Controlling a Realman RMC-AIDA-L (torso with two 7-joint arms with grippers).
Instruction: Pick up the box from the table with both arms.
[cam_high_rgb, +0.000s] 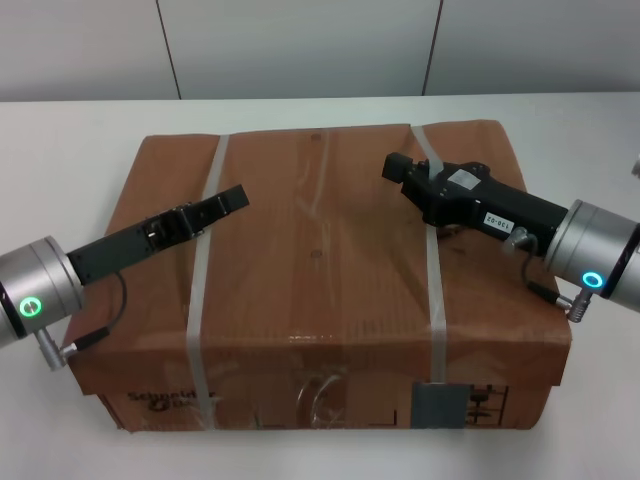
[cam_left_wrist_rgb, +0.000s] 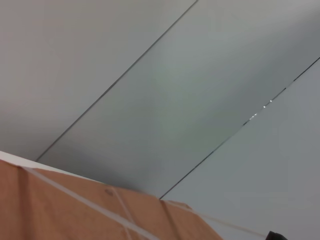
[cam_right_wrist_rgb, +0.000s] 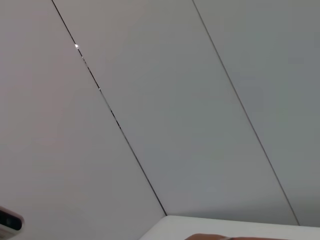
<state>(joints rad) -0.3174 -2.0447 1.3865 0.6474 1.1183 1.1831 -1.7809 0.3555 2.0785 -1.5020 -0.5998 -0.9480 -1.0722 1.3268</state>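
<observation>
The large brown cardboard box (cam_high_rgb: 320, 290) lies flat on the white table (cam_high_rgb: 60, 130). Two whitish straps (cam_high_rgb: 205, 260) cross its top, and dark print and a grey label (cam_high_rgb: 440, 405) show on its near side. My left gripper (cam_high_rgb: 238, 196) reaches in from the left and hovers over the box top by the left strap. My right gripper (cam_high_rgb: 393, 166) reaches in from the right and hovers over the top by the right strap. Both point toward the middle. A corner of the box top shows in the left wrist view (cam_left_wrist_rgb: 75, 210).
A grey panelled wall (cam_high_rgb: 300, 45) with vertical seams stands behind the table. White tabletop runs on all sides of the box. The right wrist view shows mostly wall (cam_right_wrist_rgb: 175, 100) and a strip of table edge (cam_right_wrist_rgb: 225, 222).
</observation>
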